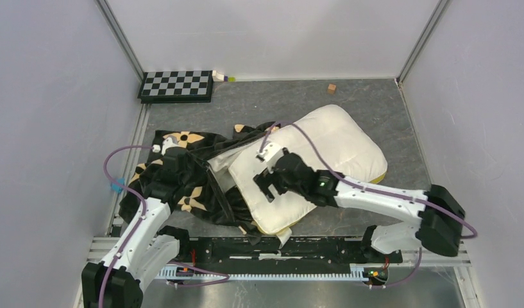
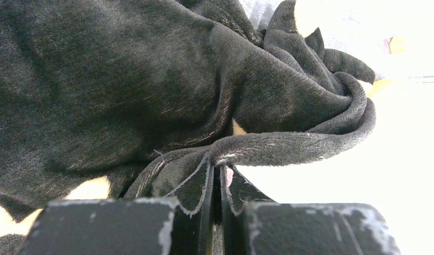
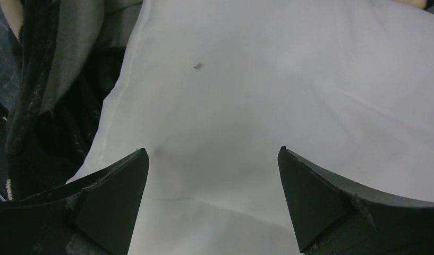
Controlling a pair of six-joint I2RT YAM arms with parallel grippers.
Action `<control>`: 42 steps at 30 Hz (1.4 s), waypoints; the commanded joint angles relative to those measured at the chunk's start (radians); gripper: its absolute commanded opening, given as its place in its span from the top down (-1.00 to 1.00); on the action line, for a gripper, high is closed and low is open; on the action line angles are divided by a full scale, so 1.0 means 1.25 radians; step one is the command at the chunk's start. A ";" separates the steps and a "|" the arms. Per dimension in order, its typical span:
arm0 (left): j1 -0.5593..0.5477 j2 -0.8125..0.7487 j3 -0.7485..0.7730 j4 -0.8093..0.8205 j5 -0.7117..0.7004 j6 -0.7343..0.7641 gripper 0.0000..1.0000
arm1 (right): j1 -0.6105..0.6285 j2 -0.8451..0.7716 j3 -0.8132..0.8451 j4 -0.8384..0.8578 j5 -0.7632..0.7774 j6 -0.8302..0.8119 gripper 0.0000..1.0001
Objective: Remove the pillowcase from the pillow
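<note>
The cream-white pillow (image 1: pixel 329 141) lies at centre right of the table, almost wholly bare, with a yellow band along its near edge. The black pillowcase (image 1: pixel 188 176) with tan flower motifs is bunched to its left, its opening against the pillow's left end. My left gripper (image 1: pixel 166 160) is shut on a fold of the pillowcase hem (image 2: pixel 289 149); the jaws (image 2: pixel 217 167) stand pressed together on the plush. My right gripper (image 1: pixel 267 183) is open and empty, just over the pillow's white surface (image 3: pixel 257 79), fingers spread wide. The pillowcase edge (image 3: pixel 50 106) shows at left.
A black-and-white checkerboard (image 1: pixel 176 85) lies at the back left, with a small object (image 1: pixel 222 77) beside it. A small wooden block (image 1: pixel 332 88) sits at the back. Grey walls close in on both sides and the back. A metal rail runs along the near edge.
</note>
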 commanded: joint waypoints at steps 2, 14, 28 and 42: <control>0.005 0.011 0.000 0.054 0.023 0.034 0.95 | 0.093 0.139 0.118 -0.036 0.112 -0.025 -0.96; 0.005 0.159 -0.024 0.101 0.078 0.002 0.95 | 0.242 0.369 0.278 -0.172 0.371 0.012 -0.96; 0.006 0.169 -0.021 0.060 -0.044 -0.030 0.95 | 0.004 0.112 -0.031 -0.149 0.573 0.081 -0.96; 0.006 0.073 0.015 -0.008 -0.066 -0.025 0.95 | -0.334 -0.168 -0.213 0.017 0.255 0.027 -0.96</control>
